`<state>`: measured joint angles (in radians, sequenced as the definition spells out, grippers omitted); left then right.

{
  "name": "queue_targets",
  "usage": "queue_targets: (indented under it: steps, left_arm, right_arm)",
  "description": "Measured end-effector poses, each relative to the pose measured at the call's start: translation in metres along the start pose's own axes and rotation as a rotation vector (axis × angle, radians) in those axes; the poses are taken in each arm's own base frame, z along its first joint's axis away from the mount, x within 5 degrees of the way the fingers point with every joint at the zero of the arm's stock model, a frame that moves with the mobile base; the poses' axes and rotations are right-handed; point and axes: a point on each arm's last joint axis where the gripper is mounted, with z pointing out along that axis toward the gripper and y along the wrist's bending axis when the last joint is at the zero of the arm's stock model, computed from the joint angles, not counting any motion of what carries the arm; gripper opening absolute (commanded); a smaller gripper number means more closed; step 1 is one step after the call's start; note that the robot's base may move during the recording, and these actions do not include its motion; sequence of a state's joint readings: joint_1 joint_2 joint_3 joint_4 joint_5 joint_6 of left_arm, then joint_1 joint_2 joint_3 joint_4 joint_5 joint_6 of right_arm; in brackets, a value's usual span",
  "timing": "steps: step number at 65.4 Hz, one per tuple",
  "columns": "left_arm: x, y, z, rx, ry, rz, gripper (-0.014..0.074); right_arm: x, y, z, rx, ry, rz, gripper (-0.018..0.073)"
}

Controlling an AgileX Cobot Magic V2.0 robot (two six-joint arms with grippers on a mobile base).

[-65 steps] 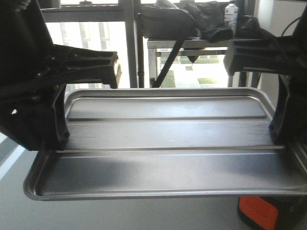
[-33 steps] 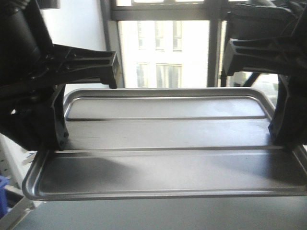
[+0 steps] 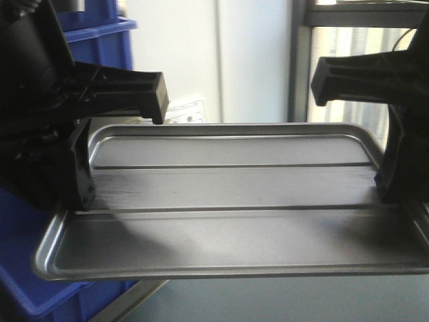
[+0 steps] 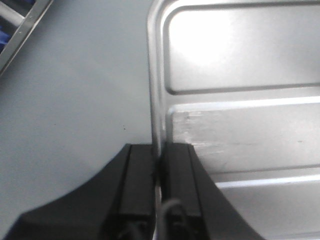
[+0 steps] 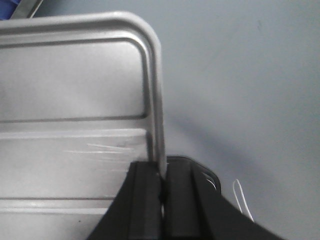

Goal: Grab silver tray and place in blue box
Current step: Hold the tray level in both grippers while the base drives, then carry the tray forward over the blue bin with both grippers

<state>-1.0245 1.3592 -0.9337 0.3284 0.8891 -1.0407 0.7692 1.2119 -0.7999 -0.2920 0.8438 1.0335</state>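
The silver tray is held level in the air between both arms, its two long ridges running left to right. My left gripper is shut on the tray's left rim; in the front view it sits at the tray's left edge. My right gripper is shut on the tray's right rim; in the front view it stands at the right edge. A blue box shows at the left, partly below and behind the tray's left end.
A second blue bin stands higher at the back left. A white wall and a window frame lie ahead. Grey floor lies below. A metal frame edge crosses the left wrist view's top left corner.
The whole view has swung round with the tray held fixed: the window slid to the right and the blue box came into view at the left. Both grips are unchanged.
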Motion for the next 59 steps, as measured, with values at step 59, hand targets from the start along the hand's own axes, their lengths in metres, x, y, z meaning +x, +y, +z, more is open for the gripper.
queue_targets:
  steps: [59]
  left_arm:
    - [0.0001,0.0001,0.0000,-0.002,0.001,0.000,-0.0006]
  right_arm:
    - [0.0000,0.0000,0.0000,0.000,0.000,0.000,0.0068]
